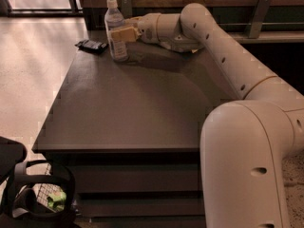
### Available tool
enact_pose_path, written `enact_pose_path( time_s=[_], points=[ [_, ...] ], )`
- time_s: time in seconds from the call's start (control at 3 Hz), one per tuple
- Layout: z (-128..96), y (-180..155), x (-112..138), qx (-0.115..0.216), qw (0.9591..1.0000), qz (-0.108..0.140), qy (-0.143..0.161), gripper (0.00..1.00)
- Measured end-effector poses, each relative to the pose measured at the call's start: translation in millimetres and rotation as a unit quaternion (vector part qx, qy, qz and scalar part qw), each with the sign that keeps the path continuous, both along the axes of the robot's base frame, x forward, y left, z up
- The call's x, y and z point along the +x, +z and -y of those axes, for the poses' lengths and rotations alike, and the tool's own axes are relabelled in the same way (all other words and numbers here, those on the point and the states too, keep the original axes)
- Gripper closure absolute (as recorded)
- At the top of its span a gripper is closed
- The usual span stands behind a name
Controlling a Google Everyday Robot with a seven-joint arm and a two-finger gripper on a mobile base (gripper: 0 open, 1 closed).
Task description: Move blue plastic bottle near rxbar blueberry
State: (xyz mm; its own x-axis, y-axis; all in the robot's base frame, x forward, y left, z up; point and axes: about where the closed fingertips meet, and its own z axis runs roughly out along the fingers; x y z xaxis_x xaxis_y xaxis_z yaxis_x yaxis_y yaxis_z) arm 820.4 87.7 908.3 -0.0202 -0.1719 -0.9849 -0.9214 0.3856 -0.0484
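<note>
Your gripper (124,33) has its fingers pinching the blue plastic bottle (115,32) at the label, upright on the table (123,113) just beside the rxbar blueberry (91,45). A tall bottle like this could tip, or knock the rxbar blueberry, if you release it abruptly. You cannot tell how much liquid it holds

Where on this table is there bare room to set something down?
Crowded: the far-left corner, where the gripper holds the blue plastic bottle, rxbar blueberry close beside it. Free: the tabletop from there to the front edge.
</note>
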Motion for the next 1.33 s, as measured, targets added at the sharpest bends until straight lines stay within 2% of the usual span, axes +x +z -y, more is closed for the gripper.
enact_pose_path(
  time_s=[0.33,0.67,1.0,1.33],
  points=[
    [-3.5,-1.4,-0.1,-0.001,1.0000,-0.001,0.002,0.85],
    [-5.6,-1.8,-0.4,0.000,1.0000,-0.002,0.003,0.62],
    [-5.7,-0.9,-0.4,0.000,1.0000,-0.002,0.003,0.38],
    [-7.1,-1.2,-0.6,0.000,1.0000,-0.002,0.004,0.07]
  ],
)
